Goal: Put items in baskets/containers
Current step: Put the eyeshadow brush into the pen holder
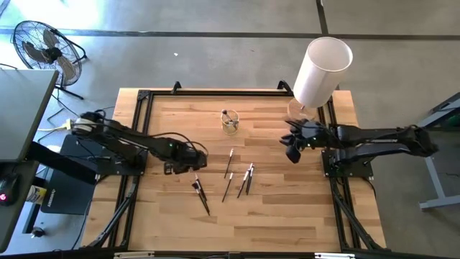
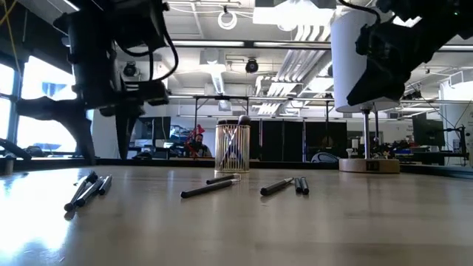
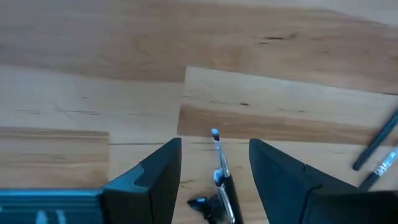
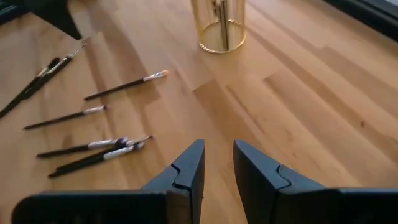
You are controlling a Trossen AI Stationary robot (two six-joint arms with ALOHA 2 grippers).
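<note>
**Eight brushes still loose, left arm lined up for a pick**

Hovering over the three brushes (image 1: 200, 193) at 7 o'clock on the bench (image 1: 273, 223): left gripper (image 1: 192, 164), fingers (image 3: 158, 180) apart and straddling the tips. Parked near 3 o'clock, holding nothing: right gripper (image 1: 292, 152), fingers (image 4: 186, 177) nearly together. Waiting at 12 o'clock with brushes already inside: cup (image 1: 230, 122). Five more brushes (image 1: 239, 178) scattered mid-bench. Probably next: lower, close on one handle, carry toward 12 o'clock.

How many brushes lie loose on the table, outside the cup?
8 brushes. Three lie together by the left pincer; one lies nearest the cup; one is slanted beyond it; three sit together right of that. Overlaps may hide another.
</note>
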